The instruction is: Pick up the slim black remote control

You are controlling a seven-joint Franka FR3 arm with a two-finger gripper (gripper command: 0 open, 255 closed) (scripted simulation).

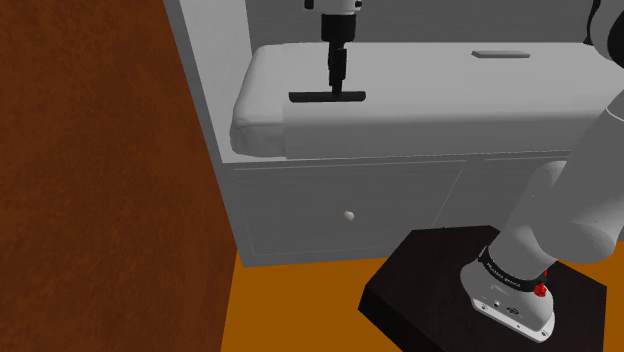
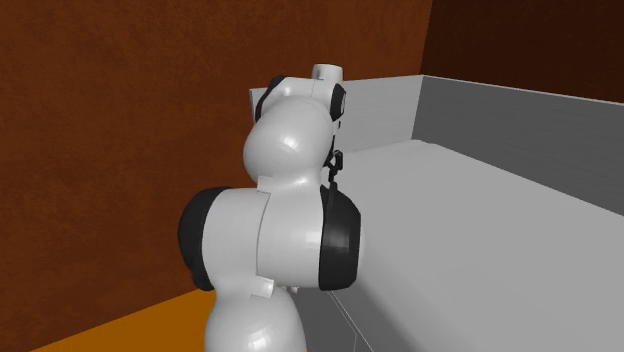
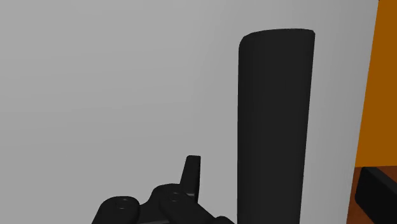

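Contact was hard to judge: the gripper (image 1: 337,80) hung straight down over the middle of the slim black remote (image 1: 327,97), its tip at or just above the casing, and whether the jaws were apart or closed could not be told. The remote lay flat on the grey top (image 1: 450,90), close to its front edge and near the rounded end at the shoulder view's left. In the wrist view it ran as a long dark bar beside the gripper, with orange floor (image 3: 385,95) beyond the edge. It looked light and rigid, with a smooth shell likely to slip. Taking it across its narrow width, near mid-length, would probably keep it balanced; its low profile left little to clasp.
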